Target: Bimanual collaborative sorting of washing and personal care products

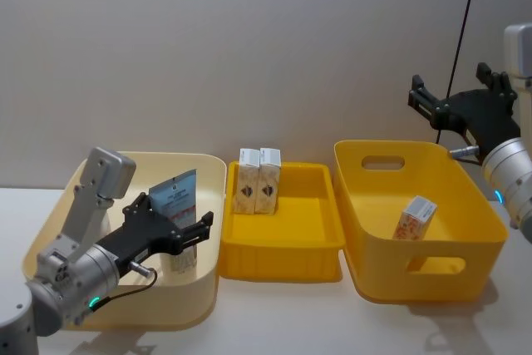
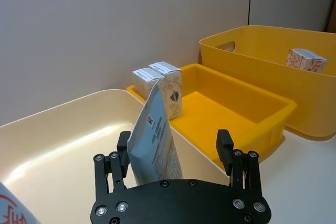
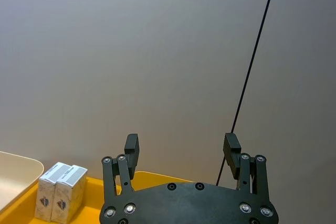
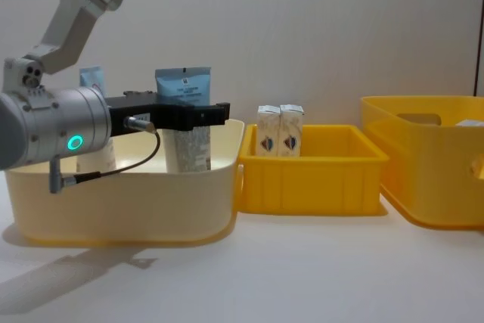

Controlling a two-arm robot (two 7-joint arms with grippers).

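We saw the left pincer (image 1: 202, 230) spread wide over the cream bin (image 1: 213, 174), the light-blue pouch (image 2: 155, 140) standing between its fingers, close beside one, long axis upright, top edge upward, the right pincer (image 3: 181, 140) likewise spread, well apart.

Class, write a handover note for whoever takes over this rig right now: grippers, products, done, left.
Left gripper: open, straddling the upright pouch in the cream bin.
Right gripper: open, held high near the big bin.
Tube: also in the cream bin.
Done, it seems: two cartons upright in the middle tray, one carton in the big bin.
Left, probably: sort pouch and tube.
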